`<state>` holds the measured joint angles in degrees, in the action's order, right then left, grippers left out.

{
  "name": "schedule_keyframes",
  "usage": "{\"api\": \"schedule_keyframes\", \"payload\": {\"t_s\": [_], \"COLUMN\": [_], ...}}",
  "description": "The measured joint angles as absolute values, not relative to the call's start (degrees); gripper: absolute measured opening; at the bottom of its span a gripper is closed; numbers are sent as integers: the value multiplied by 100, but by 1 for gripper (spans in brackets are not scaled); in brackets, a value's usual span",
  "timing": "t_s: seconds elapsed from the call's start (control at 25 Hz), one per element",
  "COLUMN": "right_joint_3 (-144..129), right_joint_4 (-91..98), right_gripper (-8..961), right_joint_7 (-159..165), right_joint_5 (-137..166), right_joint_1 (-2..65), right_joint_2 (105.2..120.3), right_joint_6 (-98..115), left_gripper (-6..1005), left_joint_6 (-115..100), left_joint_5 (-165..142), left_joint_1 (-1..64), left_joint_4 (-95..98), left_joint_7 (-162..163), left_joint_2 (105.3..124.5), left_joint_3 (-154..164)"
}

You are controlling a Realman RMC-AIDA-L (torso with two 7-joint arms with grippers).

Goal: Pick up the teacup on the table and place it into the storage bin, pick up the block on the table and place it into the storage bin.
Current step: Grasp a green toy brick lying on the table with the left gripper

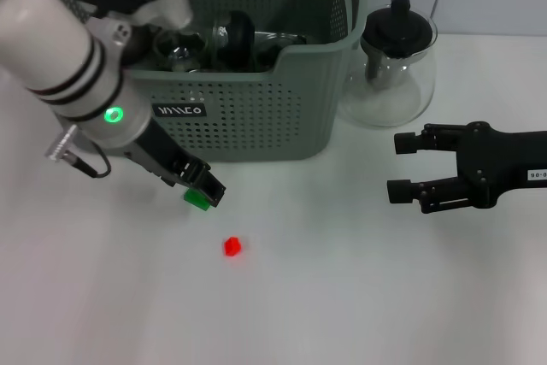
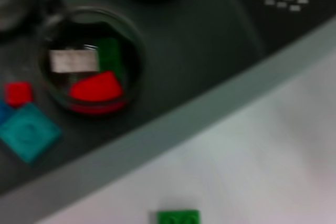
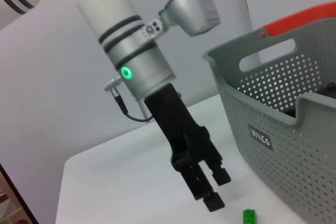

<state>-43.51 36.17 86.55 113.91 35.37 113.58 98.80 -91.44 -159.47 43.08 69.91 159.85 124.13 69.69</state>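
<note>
Surface: a white table (image 1: 342, 297) with a pale wall behind it.
Storage bin: the grey-green perforated storage bin (image 1: 248, 117) stands at 12 o'clock on the table, with orange handle clips and a black logo label (image 1: 179, 111) on its front wall.
Bin contents: glassware lies inside; the left wrist view shows a glass cup (image 2: 89, 61) holding red and green pieces, with a red block (image 2: 18, 93) and a teal block (image 2: 29, 132) beside it.
Green block: the green block (image 1: 197, 200) sits on the table just in front of the bin, at about 9 o'clock from centre.
Red block: a small red block (image 1: 232, 246) lies near the green one, toward 6 o'clock.
Left gripper: the left gripper (image 1: 208, 193) hangs just above the green block, fingers parted, gripping nothing.
Right gripper: the right gripper (image 1: 402, 167) waits at 3 o'clock, jaws wide apart and empty.
Teapot: a glass teapot (image 1: 389, 70) with a black lid stands just beside the bin at 1 o'clock.
</note>
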Motion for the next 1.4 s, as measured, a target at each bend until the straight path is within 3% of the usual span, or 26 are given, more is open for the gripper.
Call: {"api": "schedule_keyframes", "payload": {"t_s": [1.4], "right_joint_3": [-4355], "right_joint_4": [3621], "right_gripper": [945], "right_joint_7": [8629], "right_joint_5": [11390], "right_joint_1": [3622], "right_joint_2": [11371], "right_joint_6": [9870], "left_gripper": [737], "left_joint_6": [-7382], "left_joint_5": [-16366], "left_joint_1": [4523], "left_joint_4": [5591], "left_joint_7": [16781], "left_joint_2": [12425], "left_joint_3": [8033]}}
